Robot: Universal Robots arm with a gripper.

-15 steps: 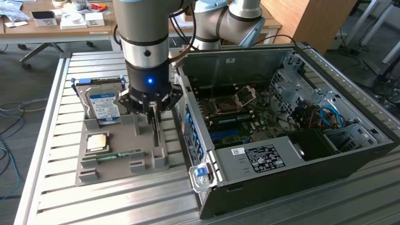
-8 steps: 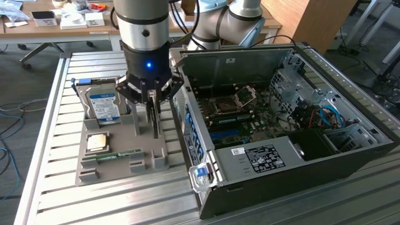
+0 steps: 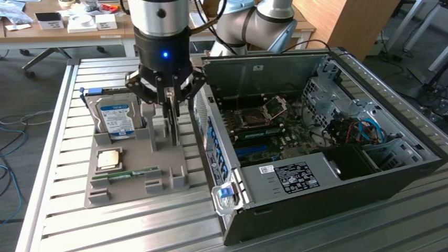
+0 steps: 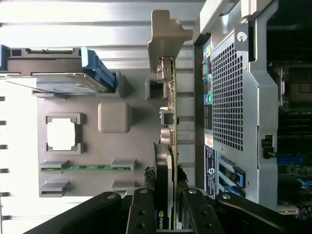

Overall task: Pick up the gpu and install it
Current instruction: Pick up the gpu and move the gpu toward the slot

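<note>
Gripper (image 3: 170, 105) (image 4: 168, 217): straight above the tray (image 3: 136, 149) (image 4: 136, 141), pointing down at the side of it that faces the case (image 3: 294, 220) (image 4: 229, 87).
Jaws: drawn in narrow on the gpu (image 3: 173, 131) (image 4: 164, 168), one finger (image 4: 142, 212) against each flat face of the card, at its black cooler end.
Gpu: held with its long edge down above the tray, along the tray's case-side border; its silvery bracket is at the tray's far end from the fingers.
Seating: the card's lower edge is up clear of the tray.
Hard drive (image 3: 115, 119) (image 4: 63, 83): upright in the tray, blue-white label showing, at the opposite side of the tray from the gpu.
CPU (image 3: 108, 158) (image 4: 62, 135): flat in a square pocket of the tray, beside the drive.
Memory stick (image 3: 126, 174) (image 4: 85, 167): green, on edge in a tray slot just past the CPU.
Case: open-sided, lying just beside the tray, its perforated rear panel close to the gpu.
Table (image 3: 140, 226) (image 4: 73, 29): slatted metal, under the tray and case.
</note>
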